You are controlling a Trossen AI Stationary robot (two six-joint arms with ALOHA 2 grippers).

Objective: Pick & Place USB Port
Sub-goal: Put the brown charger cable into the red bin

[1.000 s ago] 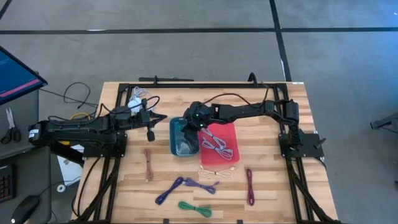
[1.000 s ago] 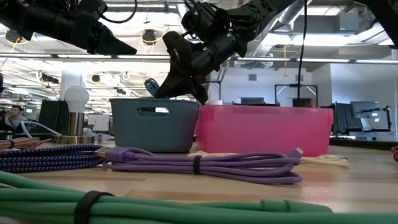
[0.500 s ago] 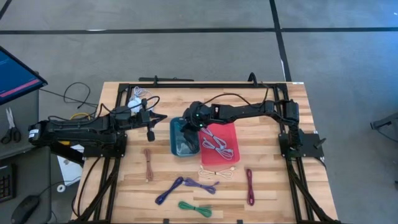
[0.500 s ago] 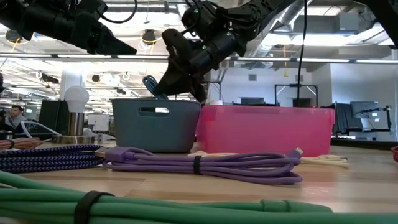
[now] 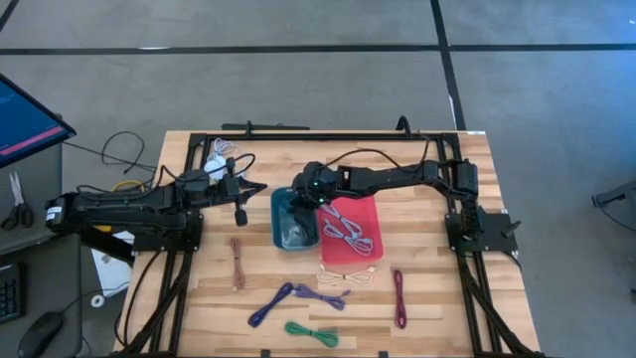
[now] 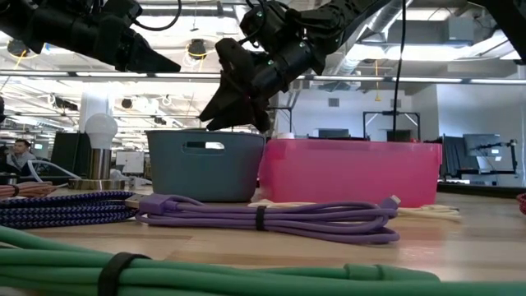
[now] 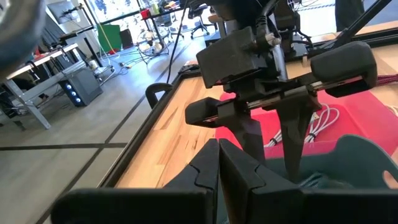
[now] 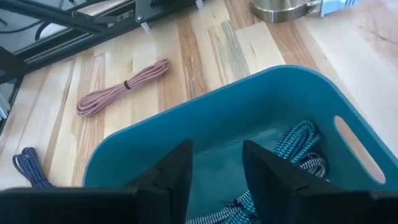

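**Hanging Over the Blue Bin**

Hanging just above the blue bin [image 5: 294,221], the right tool [image 5: 300,202] has its two fingers [image 8: 177,171] apart, and nothing is between them. Down inside the bin lies a blue-and-white braided cable [image 8: 297,149], right under those fingers. The tool does not touch it.

The bin sits near the middle of the wooden table [image 5: 427,288]. A pink tray [image 5: 350,231] stands right beside it, touching its side, and a white cable [image 5: 345,235] lies coiled in the tray.

The left tool [image 5: 241,198] hangs in the air to the left of the bin, apart from it. Its fingers are clenched tight together and it holds nothing.

More cables lie on the table, closer to the front edge. A pinkish-brown cable [image 5: 237,262] lies left of the bin. A white cable [image 5: 347,275] lies just in front of the pink tray. A dark red cable [image 5: 398,296] lies off to the right. A dark blue bundle and a purple one [image 5: 298,296] lie side by side, and a green cable [image 5: 311,332] lies nearest the front edge.
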